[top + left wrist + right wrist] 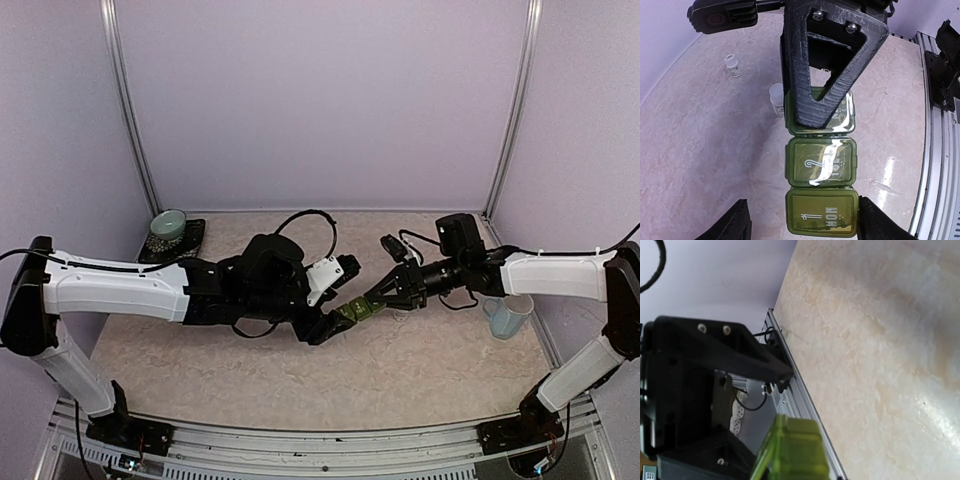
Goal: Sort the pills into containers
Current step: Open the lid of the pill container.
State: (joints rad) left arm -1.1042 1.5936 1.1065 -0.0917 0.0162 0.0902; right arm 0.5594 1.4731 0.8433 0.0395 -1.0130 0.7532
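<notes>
Left gripper point(802, 200), spread wide, straddles one end of the containers point(821, 162). Its two black fingers stand either side of the compartment marked 1 MON, and bare table shows between one finger and the strip. The containers, a dark green strip of three lidded squares, are held up in the air above the middle of the table point(420, 370), between the two grippers. The right gripper point(378, 302) reaches in from the opposite end. One of its fingers lies across the third compartment's lid, and it holds the strip up.

The table is beige, marbled and glossy. A small white bottle point(776, 98) stands on the table beyond the third compartment, and a second white bottle point(732, 65) stands further off. A pale green bowl point(168, 224) rests on a dark mat point(192, 236) in the far left corner. A pale blue mug point(508, 317) stands near the right edge. Pale lilac walls point(320, 100) close three sides, with metal posts point(130, 110) at the far corners and a metal rail point(300, 440) along the near edge.
</notes>
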